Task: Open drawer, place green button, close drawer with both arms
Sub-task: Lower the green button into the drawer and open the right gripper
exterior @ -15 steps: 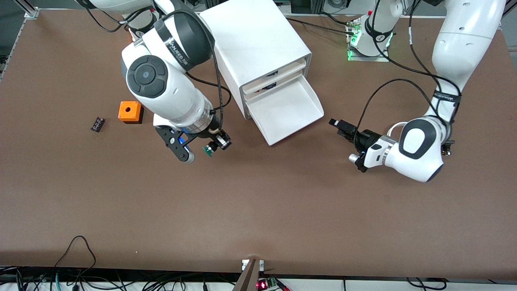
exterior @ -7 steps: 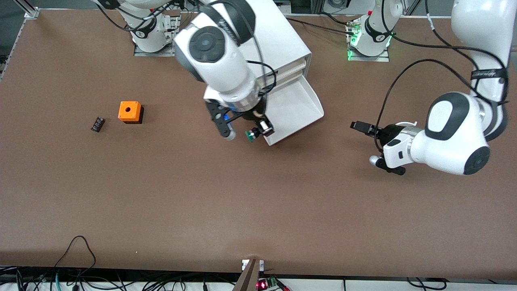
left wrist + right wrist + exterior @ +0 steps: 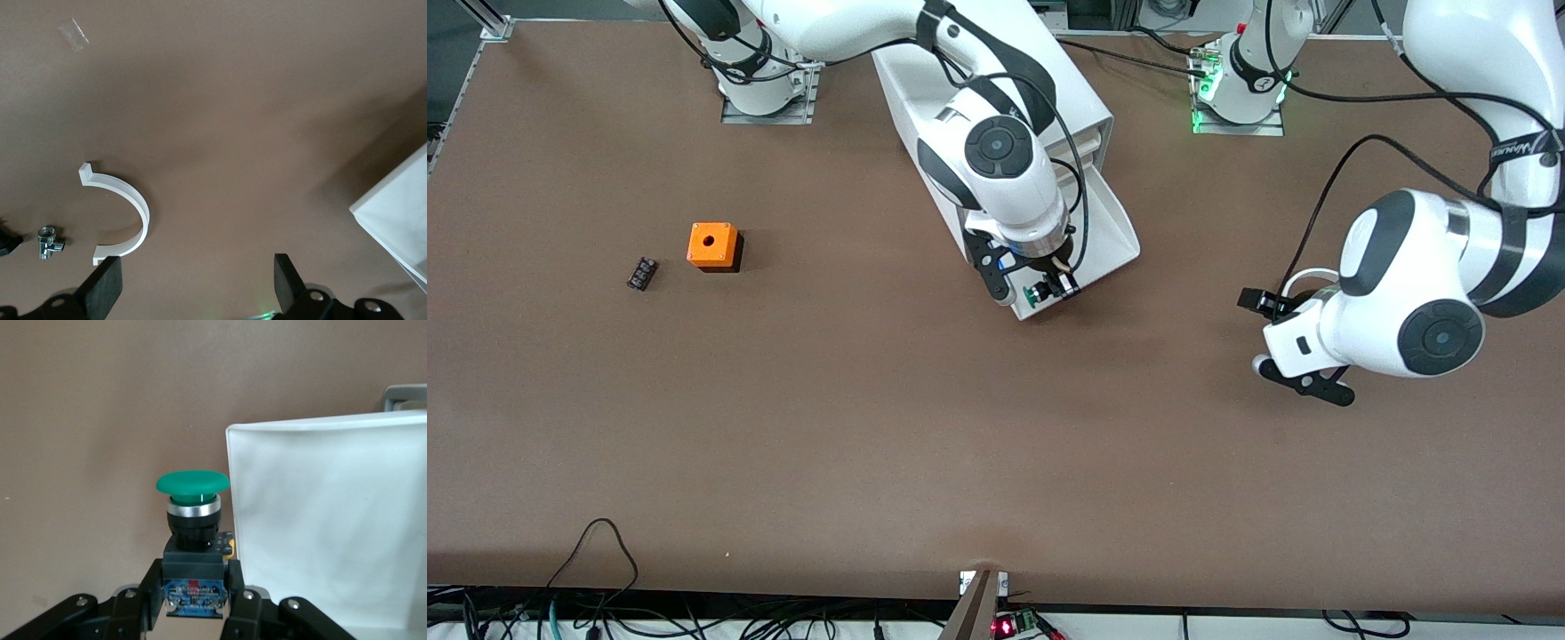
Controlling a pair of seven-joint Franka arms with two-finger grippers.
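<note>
The white cabinet (image 3: 996,89) stands near the robots' bases. Its bottom drawer (image 3: 1098,227) is pulled out, and its white tray also shows in the right wrist view (image 3: 333,520). My right gripper (image 3: 1051,289) is shut on the button (image 3: 1036,293), which has a green cap (image 3: 193,483) on a black body. It holds the button by its base (image 3: 195,587) over the table, right at the drawer's front corner and beside the tray's rim. My left gripper (image 3: 1261,304) is open and empty (image 3: 193,283), high over bare table toward the left arm's end, apart from the drawer.
An orange cube with a hole (image 3: 712,246) and a small black part (image 3: 641,272) lie toward the right arm's end. A white curved piece (image 3: 127,207) and a small metal fitting (image 3: 48,241) lie by the left gripper. Cables run along the table's near edge.
My right arm has swung the button from over bare table across to the open drawer's front corner. My left arm has drawn away from the drawer toward its own end.
</note>
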